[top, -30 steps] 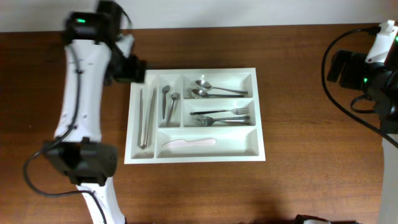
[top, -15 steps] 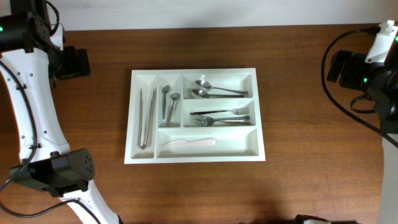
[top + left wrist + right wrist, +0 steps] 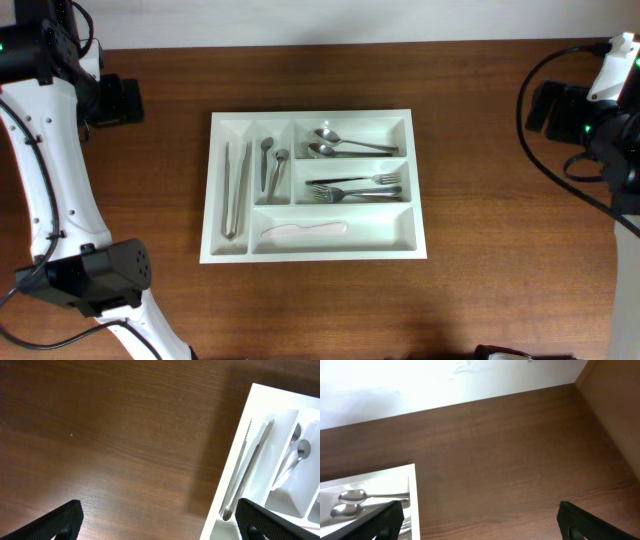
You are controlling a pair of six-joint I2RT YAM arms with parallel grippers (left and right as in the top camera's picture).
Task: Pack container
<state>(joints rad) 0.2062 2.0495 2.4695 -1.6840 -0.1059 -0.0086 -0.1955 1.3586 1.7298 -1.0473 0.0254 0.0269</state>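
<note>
End effectors: we find the left end effector (image 3: 160, 526) and the right end effector (image 3: 480, 526) with fingers spread wide and empty, each well apart from the container (image 3: 312, 256), which sits mid-surface (image 3: 480, 300). Tongs (image 3: 235, 190), spoons (image 3: 338, 146), forks (image 3: 355, 185) and a white knife (image 3: 303, 230) lie sorted by kind, lengthwise to fit their compartments. We judge packing essentially complete.

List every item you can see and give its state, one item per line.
Container: lying flat, every compartment filled.
Tongs: in leftmost narrow compartment.
Small spoons: in second narrow compartment.
Large spoons: in top wide compartment.
Forks: in middle wide compartment.
White knife: in bottom compartment.
Left gripper: jaws open, empty.
Right gripper: jaws open, empty.
</note>
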